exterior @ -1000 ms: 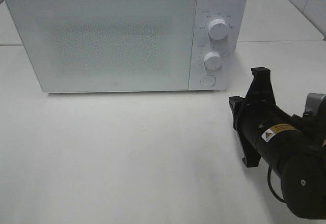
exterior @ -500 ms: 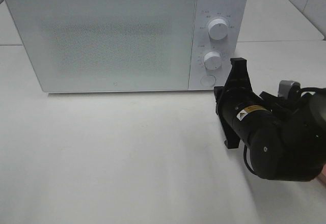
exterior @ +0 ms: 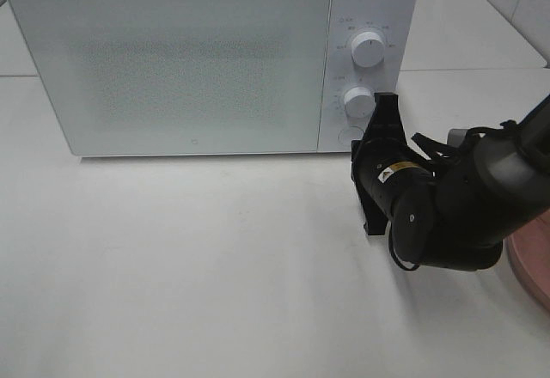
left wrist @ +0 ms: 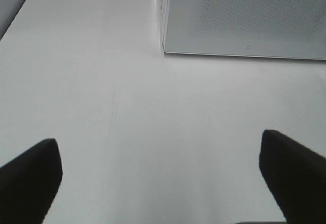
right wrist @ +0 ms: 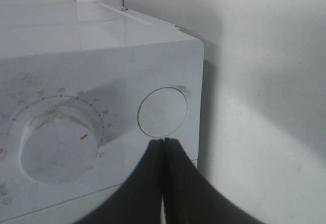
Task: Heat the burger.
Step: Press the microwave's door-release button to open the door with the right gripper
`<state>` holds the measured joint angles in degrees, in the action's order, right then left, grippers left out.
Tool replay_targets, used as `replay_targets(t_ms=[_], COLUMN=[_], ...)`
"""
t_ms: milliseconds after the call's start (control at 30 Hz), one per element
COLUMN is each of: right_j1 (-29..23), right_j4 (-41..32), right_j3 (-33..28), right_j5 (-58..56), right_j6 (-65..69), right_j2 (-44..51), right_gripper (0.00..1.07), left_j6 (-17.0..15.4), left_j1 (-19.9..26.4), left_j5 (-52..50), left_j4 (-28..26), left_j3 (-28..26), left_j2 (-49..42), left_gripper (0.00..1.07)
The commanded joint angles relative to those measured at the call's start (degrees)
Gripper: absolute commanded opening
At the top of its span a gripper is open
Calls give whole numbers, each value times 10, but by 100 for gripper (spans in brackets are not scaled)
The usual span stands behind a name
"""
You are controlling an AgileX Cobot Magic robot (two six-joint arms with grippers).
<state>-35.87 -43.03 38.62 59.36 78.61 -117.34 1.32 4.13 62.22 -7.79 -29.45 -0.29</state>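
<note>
Overhead view: the white microwave, door shut, stands at 12 o'clock on the counter. The right arm reaches in from 4 o'clock and hides its own tips. A pink plate rim shows at 3 o'clock. Only the right wrist view shows the right end effector: closed, empty, tips at the rim of the round button, contact unconfirmed. That button sits at 6 o'clock from the lower dial. Only the left wrist view shows the left end effector: spread wide, empty, over bare counter near the microwave's front corner. The burger appears in no view; its location cannot be told.
</note>
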Motion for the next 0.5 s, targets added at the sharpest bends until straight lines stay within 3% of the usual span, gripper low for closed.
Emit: replay_targets(t_ms=[33,500], right_j1=[5,39], right_j4=[11,23], right_j3=[9,64], right_j5=[-6,-37], right_j6=[-10,-25], right_j2=[-3,-27], right_gripper=[0,0], left_j6=[1,1], left_j1=[1,1], left_j5=[-9,-9], left_j4=[-5,-5], left_j3=[0,0], left_j2=[-13,-9], left_gripper=[98,98])
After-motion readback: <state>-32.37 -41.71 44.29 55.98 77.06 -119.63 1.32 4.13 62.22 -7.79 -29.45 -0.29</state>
